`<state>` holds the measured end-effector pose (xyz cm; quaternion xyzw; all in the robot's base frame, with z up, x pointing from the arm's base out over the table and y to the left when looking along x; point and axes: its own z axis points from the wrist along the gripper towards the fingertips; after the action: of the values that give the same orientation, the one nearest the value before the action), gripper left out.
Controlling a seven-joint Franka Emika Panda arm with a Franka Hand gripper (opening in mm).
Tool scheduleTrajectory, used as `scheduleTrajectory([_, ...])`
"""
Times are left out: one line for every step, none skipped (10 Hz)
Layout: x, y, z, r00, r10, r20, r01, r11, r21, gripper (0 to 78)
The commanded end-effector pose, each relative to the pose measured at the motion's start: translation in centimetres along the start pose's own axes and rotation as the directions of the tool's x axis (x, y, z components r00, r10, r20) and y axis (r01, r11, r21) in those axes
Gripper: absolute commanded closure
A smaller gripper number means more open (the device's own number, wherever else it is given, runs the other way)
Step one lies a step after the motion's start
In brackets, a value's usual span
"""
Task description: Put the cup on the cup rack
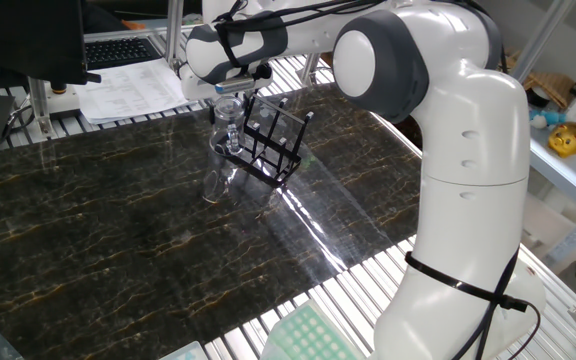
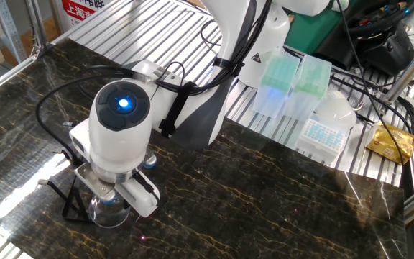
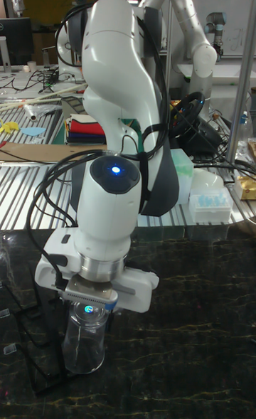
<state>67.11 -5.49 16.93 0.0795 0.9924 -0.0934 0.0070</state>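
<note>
The cup (image 3: 84, 341) is a clear glass mug hanging upside down right under my gripper (image 3: 87, 312), whose fingers are shut on its base. It sits against the near side of the cup rack (image 3: 35, 362), a black wire frame with upright pegs. In one fixed view the cup (image 1: 226, 118) is at the left corner of the rack (image 1: 271, 148), with the gripper (image 1: 226, 102) directly above. From the other side the cup (image 2: 110, 211) shows below the wrist, next to the rack (image 2: 70, 203). The wrist hides the fingertips and the handle.
Pipette tip boxes (image 2: 286, 83) and a white box (image 2: 323, 133) stand on the slatted bench behind the marble top. Papers (image 1: 133, 88) and a keyboard (image 1: 118, 48) lie beyond the far edge. A green tip box (image 1: 308, 335) sits at the near edge.
</note>
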Motion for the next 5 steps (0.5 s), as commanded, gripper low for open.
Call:
scheduleTrajectory([-0.13, -0.05, -0.22, 1.0, 0.007, 0.008, -0.007, 1.0, -0.001, 76.4])
scheduleTrajectory([-0.13, -0.05, -0.22, 1.0, 0.008, 0.009, -0.007, 1.0, -0.001, 76.4])
scheduleTrajectory([-0.13, -0.05, -0.22, 1.0, 0.008, 0.009, -0.007, 1.0, -0.001, 0.1])
scheduleTrajectory([-0.13, -0.05, -0.22, 1.0, 0.008, 0.009, -0.007, 1.0, -0.001, 0.1])
scheduleTrajectory([-0.13, -0.05, -0.22, 1.0, 0.008, 0.009, -0.007, 1.0, -0.001, 0.1])
